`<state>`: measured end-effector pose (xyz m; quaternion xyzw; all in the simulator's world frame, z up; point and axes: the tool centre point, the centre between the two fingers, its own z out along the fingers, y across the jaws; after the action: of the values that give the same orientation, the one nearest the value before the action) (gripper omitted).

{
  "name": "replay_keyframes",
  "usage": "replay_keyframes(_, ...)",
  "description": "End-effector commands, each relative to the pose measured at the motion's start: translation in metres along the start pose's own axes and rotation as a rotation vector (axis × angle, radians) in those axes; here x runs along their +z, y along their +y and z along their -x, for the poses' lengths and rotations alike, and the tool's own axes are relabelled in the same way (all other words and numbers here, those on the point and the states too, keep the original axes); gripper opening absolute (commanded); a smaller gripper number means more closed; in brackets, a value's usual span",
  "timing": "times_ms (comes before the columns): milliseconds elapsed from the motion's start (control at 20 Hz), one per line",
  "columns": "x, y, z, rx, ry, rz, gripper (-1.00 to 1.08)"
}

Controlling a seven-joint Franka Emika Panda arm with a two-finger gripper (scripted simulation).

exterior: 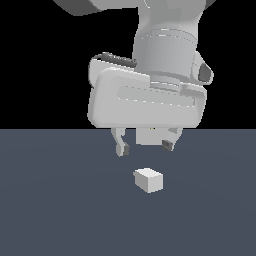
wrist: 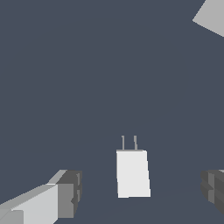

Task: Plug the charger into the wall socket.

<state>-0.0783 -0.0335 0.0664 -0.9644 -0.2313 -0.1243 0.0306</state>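
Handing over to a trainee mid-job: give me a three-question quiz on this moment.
1. True or false: the gripper holds the charger.
2. What sticks out of one end of the charger in the wrist view?
3. The charger sits: A) between the fingers on the floor, B) in the socket, C) on its side against the socket.

Key: 1 false; the gripper is open above it. 2 Two thin prongs. 3 A.

Matt off-white charger [exterior: 148,180] lies on smooth matt slate floor [exterior: 60,210]
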Motion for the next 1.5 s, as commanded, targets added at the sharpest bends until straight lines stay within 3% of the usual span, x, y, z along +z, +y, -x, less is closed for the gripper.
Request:
replay_keyframes(0, 0.002, 0.0, 0.002, -0.013, 0.008, -0.002, 1.0)
replay_keyframes(700, 0.008, 0.0, 0.004, -0.021, 0.012, -0.004, 1.0)
replay_keyframes(1450, 0.052, 0.0, 0.016, -0.021, 0.011, -0.003, 1.0)
